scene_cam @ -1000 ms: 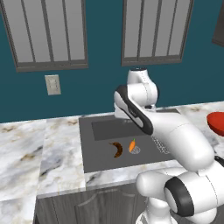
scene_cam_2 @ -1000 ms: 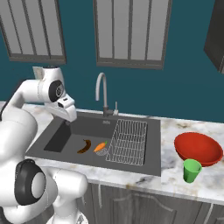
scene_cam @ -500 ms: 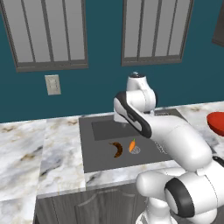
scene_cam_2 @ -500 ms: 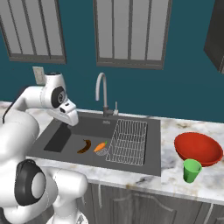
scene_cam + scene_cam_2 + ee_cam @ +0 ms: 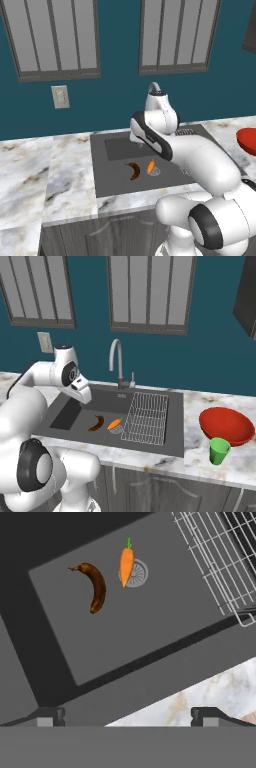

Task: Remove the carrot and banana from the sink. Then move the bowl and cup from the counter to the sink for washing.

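The carrot (image 5: 126, 566) lies on the floor of the sink (image 5: 150, 632), its tapered end over the drain (image 5: 136, 573), green top pointing away from it; the banana (image 5: 95, 587) lies just beside the drain, apart from the carrot. To lift the carrot cleanly, I would bring the hand (image 5: 127, 716), spread wide and holding nothing, straight down over the drain and close across the carrot's thick middle. It is small, bright orange and tapered. The wire rack (image 5: 220, 557) sits beyond the drain; bowl (image 5: 226, 426) and cup (image 5: 219, 450) wait on the counter (image 5: 210, 401).

Wall outlet (image 5: 60, 96) below left window; dark teal wall (image 5: 210, 363).
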### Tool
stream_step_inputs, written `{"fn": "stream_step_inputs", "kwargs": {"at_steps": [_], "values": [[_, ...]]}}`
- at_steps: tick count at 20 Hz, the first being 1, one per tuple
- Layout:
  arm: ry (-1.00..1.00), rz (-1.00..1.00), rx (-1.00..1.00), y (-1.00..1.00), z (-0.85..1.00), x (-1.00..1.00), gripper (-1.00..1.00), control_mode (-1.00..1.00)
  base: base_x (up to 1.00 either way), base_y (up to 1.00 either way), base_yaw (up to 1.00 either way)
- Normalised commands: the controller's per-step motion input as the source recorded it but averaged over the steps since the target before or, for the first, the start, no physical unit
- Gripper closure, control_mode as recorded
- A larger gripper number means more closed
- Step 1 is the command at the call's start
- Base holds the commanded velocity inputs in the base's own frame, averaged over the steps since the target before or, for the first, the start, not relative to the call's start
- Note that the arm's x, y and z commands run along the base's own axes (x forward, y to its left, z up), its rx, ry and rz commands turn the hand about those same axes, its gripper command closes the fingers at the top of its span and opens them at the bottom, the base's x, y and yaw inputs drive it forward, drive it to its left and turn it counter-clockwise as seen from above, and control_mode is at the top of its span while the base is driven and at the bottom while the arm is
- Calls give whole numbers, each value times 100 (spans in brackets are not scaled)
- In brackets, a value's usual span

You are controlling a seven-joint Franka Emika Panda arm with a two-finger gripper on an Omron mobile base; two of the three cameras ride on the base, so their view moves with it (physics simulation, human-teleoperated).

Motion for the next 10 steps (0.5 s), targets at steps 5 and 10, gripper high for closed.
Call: {"fn": "stream_step_inputs", "kwargs": {"at_steps": [5, 10], "values": [[-2, 0, 1, 0, -19, 11, -100, -100, 0, 0, 0], [0, 0, 0, 0, -20, 9, -100, -100, 0, 0, 0]]}}
